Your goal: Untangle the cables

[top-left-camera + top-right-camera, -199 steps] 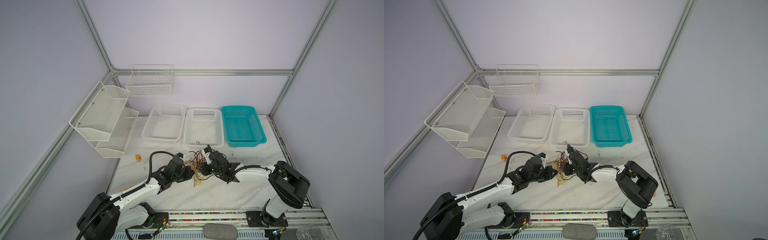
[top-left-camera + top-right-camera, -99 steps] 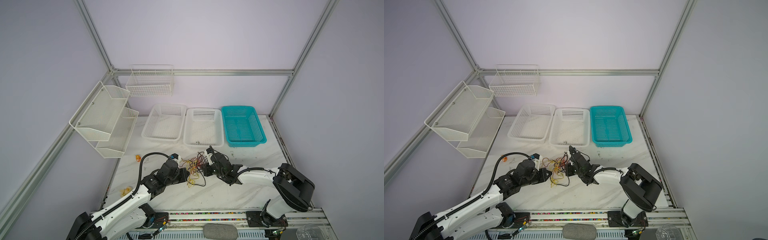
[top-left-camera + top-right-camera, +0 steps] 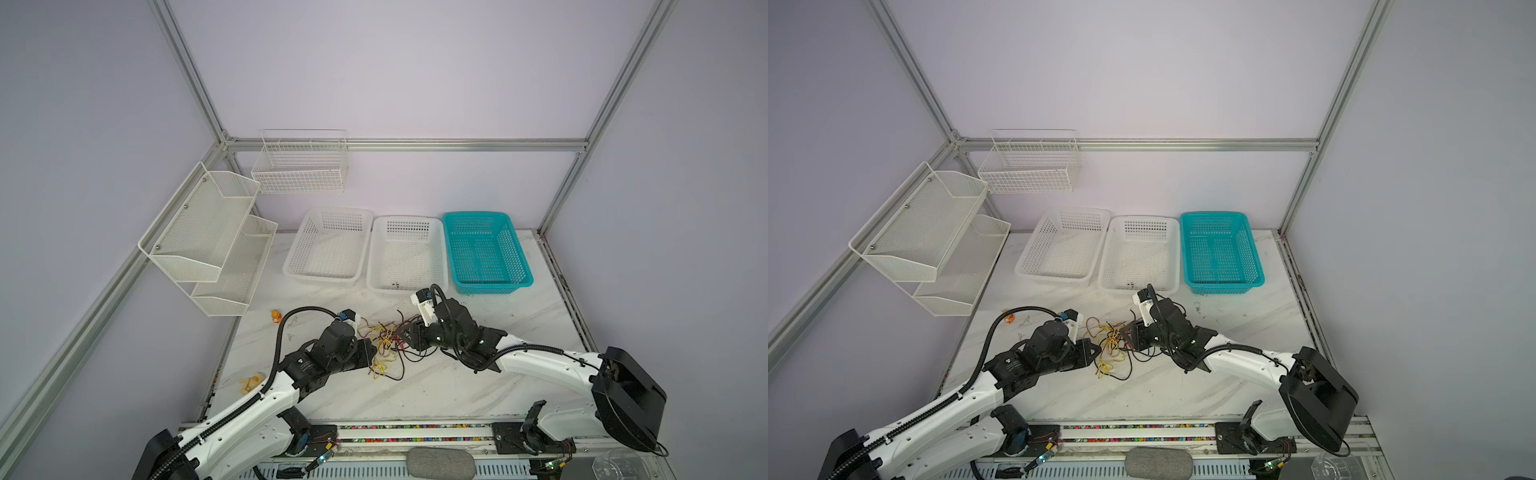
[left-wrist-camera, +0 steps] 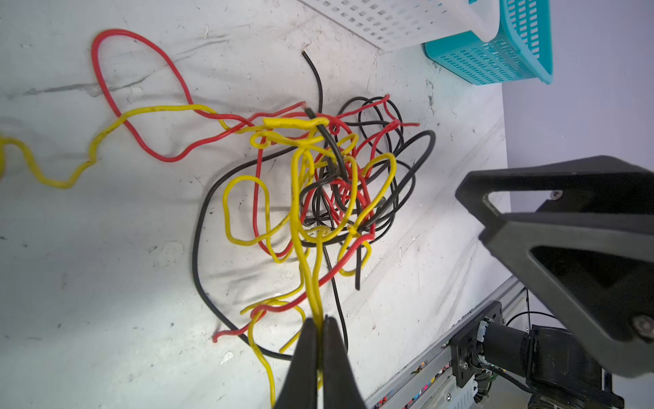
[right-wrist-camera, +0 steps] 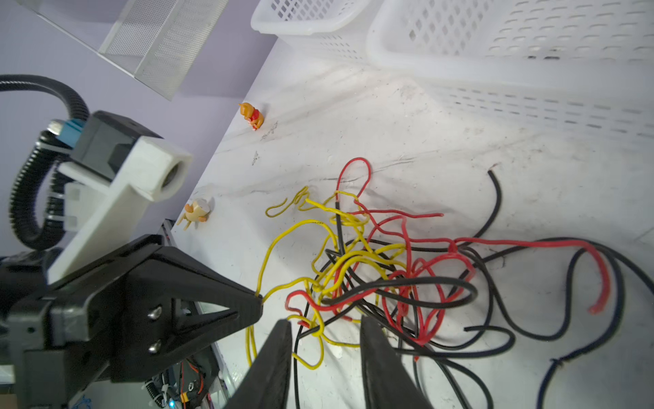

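1. Cables (image 3: 388,345) are lying tangled on the bench (image 3: 415,390), between both arms.
2. Left end effector (image 4: 320,327) is clenching a doubled yellow strand (image 4: 301,255); extraction appears to be in hand.
3. Right end effector (image 5: 325,327) is standing released, astride the cables, grasping nothing.
4. Next move is probably calling for it to pin the remainder.

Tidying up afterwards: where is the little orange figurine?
In both top views, the orange figurine sits at the left edge of the table, below the tiered wall shelf.
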Motion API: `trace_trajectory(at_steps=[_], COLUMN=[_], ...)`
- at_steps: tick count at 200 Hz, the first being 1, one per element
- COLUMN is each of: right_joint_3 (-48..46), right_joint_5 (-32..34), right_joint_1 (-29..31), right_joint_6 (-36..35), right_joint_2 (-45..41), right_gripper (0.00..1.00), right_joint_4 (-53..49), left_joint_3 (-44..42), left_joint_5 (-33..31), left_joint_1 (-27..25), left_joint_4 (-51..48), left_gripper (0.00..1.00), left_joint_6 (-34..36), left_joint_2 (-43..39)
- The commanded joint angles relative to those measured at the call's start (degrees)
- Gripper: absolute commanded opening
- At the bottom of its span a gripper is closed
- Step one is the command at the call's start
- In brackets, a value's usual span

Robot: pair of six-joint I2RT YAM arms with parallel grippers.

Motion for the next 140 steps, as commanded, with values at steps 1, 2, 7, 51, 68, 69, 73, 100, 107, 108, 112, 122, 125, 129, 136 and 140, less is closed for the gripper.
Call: trace_trajectory(at_steps=[1,2,7,51,68,69,73,100,107,108,112,122,125,129,136,140], right_joint_3=[2.2,2.2,2.4,2.6,2.6,2.6,2.5,3.4,3.4,3.4,3.4,4.0,4.1,4.2,4.2,4.3], right_joint_5=[-3.2,-3.4,-3.5,2.9,5.0,5.0,5.3,4.7,4.0,3.7,3.6,3.7,3.7,3.7,3.5,3.5], right_joint_1=[0.1,0.1,0.3,1.2,1.2,1.2,1.2,1.2,1.2,1.2,1.2,1.2,1.2,1.2,1.2,1.2], right_joint_6=[6.2,6.5,8.1,12.7,13.6,13.7,14.1,13.9,13.8,13.7,13.6,13.2,13.1,13.0,12.9,12.9], right_joint_2=[1.2,1.4,2.4,6.6,7.4,7.5,7.8,10.6,11.4,11.6,12.0,12.8,13.1,13.4,13.8,14.0], right_gripper=[0.36,0.36,0.36,0.37,0.38,0.38,0.38,0.37,0.35,0.35,0.34,0.30,0.29,0.28,0.27,0.26], right_joint_4=[1.1,1.2,1.4,0.4,1.1,1.2,1.6,7.1,8.8,9.3,9.7,9.9,10.0,10.1,10.4,10.5], left_joint_3=[4.5,4.5,4.4,4.2,3.9,3.9,3.8,3.4,3.4,3.4,3.4,3.1,3.1,2.9,2.6,2.5], left_joint_5=[1.1,1.1,1.1,1.6,1.7,1.7,1.7,1.8,2.0,2.0,2.0,2.0,2.0,1.9,1.7,1.6], left_joint_1=[-0.4,-0.4,-0.3,-0.4,-0.4,-0.5,-0.4,-0.4,-0.4,-0.5,-0.5,-0.5,-0.5,-0.5,-0.5,-0.5], left_joint_4=[1.8,1.8,2.1,3.2,3.3,3.3,3.3,3.9,4.0,4.0,4.1,4.1,4.2,4.3,4.3,4.3], left_gripper=[0.00,0.00,0.00,0.00,0.00,0.00,0.00,0.00,0.00,0.00,0.00,0.00,0.00,0.00,0.00,0.00], left_joint_6=[1.6,1.5,1.5,1.3,1.2,1.2,1.2,1.2,1.2,1.2,1.2,1.3,1.3,1.4,1.4,1.4], left_joint_2=[-0.3,-0.3,-0.4,-0.5,-0.6,-0.6,-0.6,-0.2,-0.2,-0.2,-0.2,-0.5,-0.6,-0.8,-1.1,-1.2])
